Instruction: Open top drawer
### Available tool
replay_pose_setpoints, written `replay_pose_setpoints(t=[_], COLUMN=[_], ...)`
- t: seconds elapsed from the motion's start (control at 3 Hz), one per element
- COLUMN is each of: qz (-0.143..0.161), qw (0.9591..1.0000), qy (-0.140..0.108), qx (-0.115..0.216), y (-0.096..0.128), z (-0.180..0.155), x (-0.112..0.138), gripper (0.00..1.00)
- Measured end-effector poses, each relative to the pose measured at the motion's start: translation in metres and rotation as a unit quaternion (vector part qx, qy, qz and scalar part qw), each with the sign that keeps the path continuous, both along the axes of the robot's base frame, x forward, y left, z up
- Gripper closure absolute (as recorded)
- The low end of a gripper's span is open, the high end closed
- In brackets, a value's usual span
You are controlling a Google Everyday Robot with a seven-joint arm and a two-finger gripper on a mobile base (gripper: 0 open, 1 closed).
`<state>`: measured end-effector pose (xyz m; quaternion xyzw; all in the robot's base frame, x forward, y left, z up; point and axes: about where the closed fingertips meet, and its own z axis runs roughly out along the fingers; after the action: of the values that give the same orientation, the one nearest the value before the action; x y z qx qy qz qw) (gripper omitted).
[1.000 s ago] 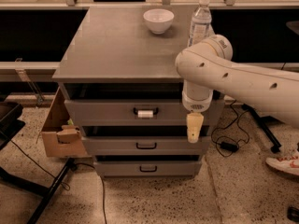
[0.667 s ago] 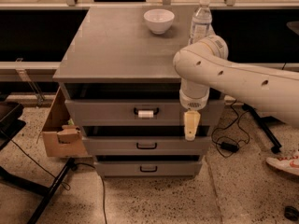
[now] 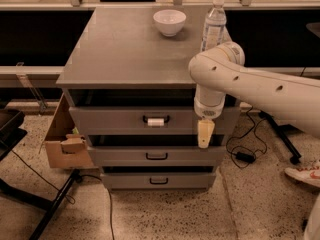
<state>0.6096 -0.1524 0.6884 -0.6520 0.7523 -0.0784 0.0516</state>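
Note:
The top drawer (image 3: 115,120) is the tallest grey front of the cabinet, with a black handle (image 3: 156,119) bearing a small white tag. A dark gap shows between its front and the cabinet top (image 3: 125,49). Two shallower grey drawers (image 3: 150,155) with plain black handles sit below it. My gripper (image 3: 205,134) hangs from the white arm (image 3: 260,89), pointing down in front of the top drawer's right end. It is to the right of the handle and apart from it, holding nothing.
A white bowl (image 3: 169,21) and a water bottle (image 3: 213,26) stand at the back of the cabinet top. A cardboard box (image 3: 65,139) leans against the cabinet's left side. Cables (image 3: 245,154) and a shoe (image 3: 302,176) lie on the floor at right. Black stand legs (image 3: 50,209) are at left.
The gripper has shifted very slightly left and down. The drawers have not moved.

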Motion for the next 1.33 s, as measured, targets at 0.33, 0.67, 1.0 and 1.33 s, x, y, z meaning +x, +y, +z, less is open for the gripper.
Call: replay_pose_setpoints(t=[0.33,0.67,1.0,1.33], qz=[-0.016,-0.017,-0.017,-0.017], qw=[0.9997,0.9996,0.9996,0.9996], qy=[0.02,0.021,0.021,0.021], qx=[-0.006,-0.006,-0.006,-0.006], y=[-0.017,-0.017,-0.016,-0.016], z=[-0.008,-0.003,0.004,0.004], x=[-0.02,-0.021,-0.021,-0.021], gripper=[0.45,0.68,0.97,0.85])
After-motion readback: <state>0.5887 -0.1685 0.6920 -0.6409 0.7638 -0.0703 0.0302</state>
